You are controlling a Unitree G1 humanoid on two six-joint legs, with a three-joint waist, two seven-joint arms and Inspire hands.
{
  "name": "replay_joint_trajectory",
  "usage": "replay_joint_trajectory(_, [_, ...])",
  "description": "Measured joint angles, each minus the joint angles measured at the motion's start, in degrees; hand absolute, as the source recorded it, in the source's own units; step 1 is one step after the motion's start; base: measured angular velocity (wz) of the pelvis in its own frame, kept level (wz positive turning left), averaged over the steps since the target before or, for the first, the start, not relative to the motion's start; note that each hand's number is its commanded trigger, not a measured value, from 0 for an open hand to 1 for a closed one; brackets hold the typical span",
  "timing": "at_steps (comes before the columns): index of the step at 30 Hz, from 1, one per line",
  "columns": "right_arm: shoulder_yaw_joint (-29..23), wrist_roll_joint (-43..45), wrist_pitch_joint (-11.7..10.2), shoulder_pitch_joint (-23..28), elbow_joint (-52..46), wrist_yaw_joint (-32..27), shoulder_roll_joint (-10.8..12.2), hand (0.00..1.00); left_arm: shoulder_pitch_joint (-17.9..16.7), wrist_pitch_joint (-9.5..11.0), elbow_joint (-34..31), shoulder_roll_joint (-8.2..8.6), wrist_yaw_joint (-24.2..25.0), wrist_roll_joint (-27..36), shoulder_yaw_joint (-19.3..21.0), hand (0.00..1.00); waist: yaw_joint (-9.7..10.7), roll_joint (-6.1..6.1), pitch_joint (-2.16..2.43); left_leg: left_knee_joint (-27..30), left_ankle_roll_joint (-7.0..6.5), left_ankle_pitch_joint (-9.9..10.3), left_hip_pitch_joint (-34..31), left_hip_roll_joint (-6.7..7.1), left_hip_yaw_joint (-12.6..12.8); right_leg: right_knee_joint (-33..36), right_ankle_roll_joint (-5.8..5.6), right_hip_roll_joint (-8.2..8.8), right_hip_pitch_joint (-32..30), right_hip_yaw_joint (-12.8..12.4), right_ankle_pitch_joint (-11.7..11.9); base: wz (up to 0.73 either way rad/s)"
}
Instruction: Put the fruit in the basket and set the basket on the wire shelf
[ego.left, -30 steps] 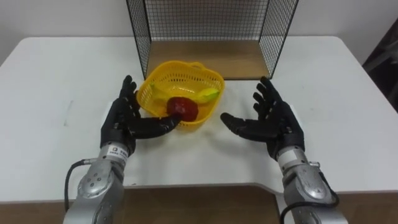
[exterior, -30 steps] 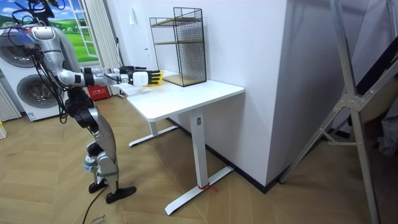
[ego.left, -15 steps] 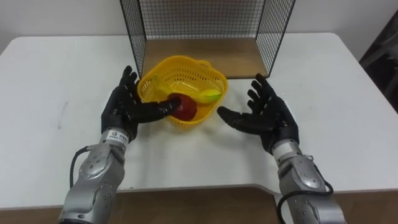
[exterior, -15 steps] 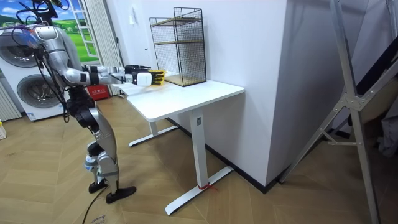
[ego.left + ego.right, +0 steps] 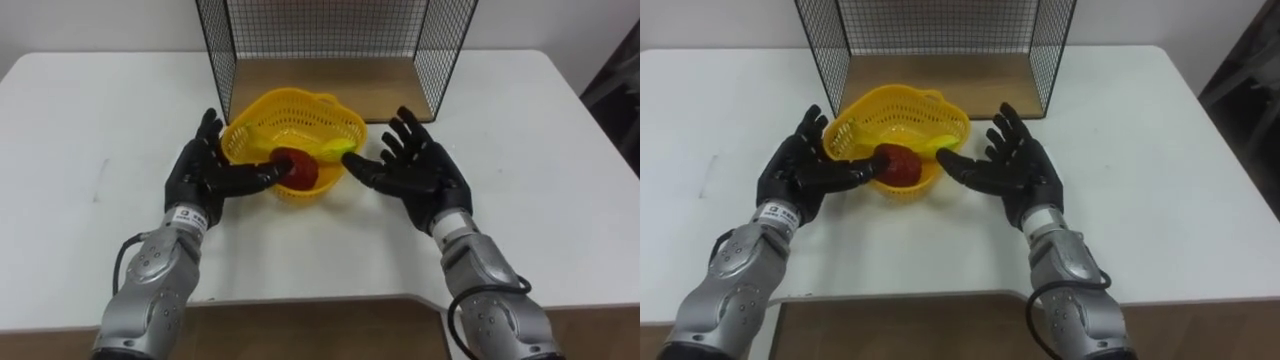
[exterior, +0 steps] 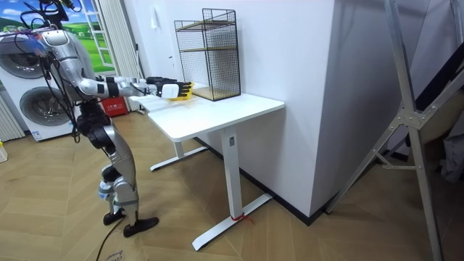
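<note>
Robot's parked at the end of the white table (image 6: 217, 109) on the room view's left, with both arms stretched out over the top and a washing machine (image 6: 29, 109) behind it.

From the head camera, the yellow basket (image 5: 285, 120) sits on the table toward the far edge, roughly mid-width, right in front of the open side of the wire shelf (image 5: 330, 30). The shelf has a wooden floor (image 5: 330, 85), and the back rim of the basket overlaps its front edge in view, but the basket is on the table, not on the shelf.

Fruit's already in the basket. There's a red one (image 5: 297, 167) against the near wall and a yellow-green one (image 5: 338, 150) just behind it on the right.

The left hand (image 5: 200, 175) is up against the basket's left side with its palm facing in and its fingers straight and spread. The thumb reaches across the front rim, and its tip ends right at the red fruit. Nothing is curled round anything.

The right hand (image 5: 420, 175) mirrors it on the basket's right side, fingers fanned wide and the thumb pointing at the right wall. It's just beside the basket, and you can't really tell if it touches. So both hands are flat and spread, flanking the basket and not gripping it.
</note>
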State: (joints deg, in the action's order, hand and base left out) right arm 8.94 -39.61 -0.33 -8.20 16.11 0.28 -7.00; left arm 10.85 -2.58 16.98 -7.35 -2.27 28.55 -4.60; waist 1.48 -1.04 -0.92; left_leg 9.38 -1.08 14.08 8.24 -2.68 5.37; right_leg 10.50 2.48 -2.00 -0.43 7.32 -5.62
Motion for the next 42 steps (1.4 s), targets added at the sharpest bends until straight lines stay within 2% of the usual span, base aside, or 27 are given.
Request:
replay_joint_trajectory(7, [-1.3, -2.1, 0.4, -2.5, 5.2, 0.3, 0.1, 0.00, 0.3, -0.1, 0.0, 0.14, 0.0, 0.0, -0.1, 0.00, 0.2, 0.95, -0.37, -0.1, 0.00, 0.0, 0.2, 0.06, -0.4, -0.7, 0.00, 0.03, 0.7, 0.5, 0.1, 0.04])
replay_joint_trajectory(13, [-1.3, -0.2, 1.7, -4.8, 7.8, 0.3, 0.1, 0.00, 0.3, -1.4, 0.0, 0.20, 0.5, 0.0, 0.0, 0.00, 0.0, 1.05, -0.35, 0.0, 0.00, 0.0, -0.1, 0.16, -0.4, -0.7, -0.02, 0.01, 0.4, 0.5, 0.1, 0.00])
replay_joint_trajectory(15, [-1.3, 0.5, 1.7, -4.9, 7.9, 0.6, 0.2, 0.00, 0.3, -2.1, 0.0, 0.21, 0.9, 0.0, 0.0, 0.00, -0.2, 1.03, -0.34, 0.0, 0.00, 0.0, -0.1, 0.20, -0.5, -0.8, -0.02, -0.01, 0.5, 0.6, 0.1, 0.00])
replay_joint_trajectory(22, [-1.3, 2.6, 1.7, -5.0, 8.0, 1.7, 0.3, 0.00, 0.3, -2.7, 0.0, 0.57, 3.2, 0.0, -0.2, 0.00, -0.2, 0.98, -0.31, 0.1, 0.00, 0.0, -0.2, 0.05, -0.8, -0.7, -0.02, 0.08, 0.5, 0.6, 0.1, 0.01])
replay_joint_trajectory(25, [-1.2, 5.4, 1.9, -5.5, 8.0, 1.7, 0.7, 0.00, 0.3, -2.9, 0.0, 1.65, 3.2, 0.0, -0.2, 0.00, -0.4, 0.91, -0.26, 0.2, 0.00, 0.0, -0.6, 0.08, -0.8, -0.7, -0.02, 0.14, 0.1, 0.6, 0.1, 0.01])
replay_joint_trajectory(28, [-1.0, 9.5, 3.1, -6.4, 8.0, 1.7, 0.8, 0.00, 0.3, -3.3, 0.0, 2.36, 3.2, 0.0, -0.6, 0.00, -0.5, 0.89, -0.25, 0.2, 0.00, 0.0, -0.6, 0.06, -0.7, -0.7, -0.02, 0.14, 0.1, 0.6, 0.1, 0.00])
replay_joint_trajectory(34, [-0.7, 15.8, 3.4, -6.6, 8.0, 1.7, 0.7, 0.00, 0.3, -3.5, 0.1, 2.38, 3.2, -0.5, -2.4, 0.00, -0.4, 0.99, -0.19, 0.2, 0.00, 0.0, -0.5, 0.03, -0.7, -0.7, 0.00, 0.16, 0.3, 0.9, 0.1, 0.00])
replay_joint_trajectory(42, [-0.7, 18.9, 3.6, -7.5, 10.6, 2.1, 1.7, 0.00, 0.3, -3.7, 1.1, 3.45, 3.1, -1.2, -2.8, 0.00, -0.4, 1.93, 0.35, 0.2, 0.00, 0.0, -0.3, 0.18, -0.7, -0.7, -0.01, 0.02, 0.5, 0.7, 0.1, 0.00])
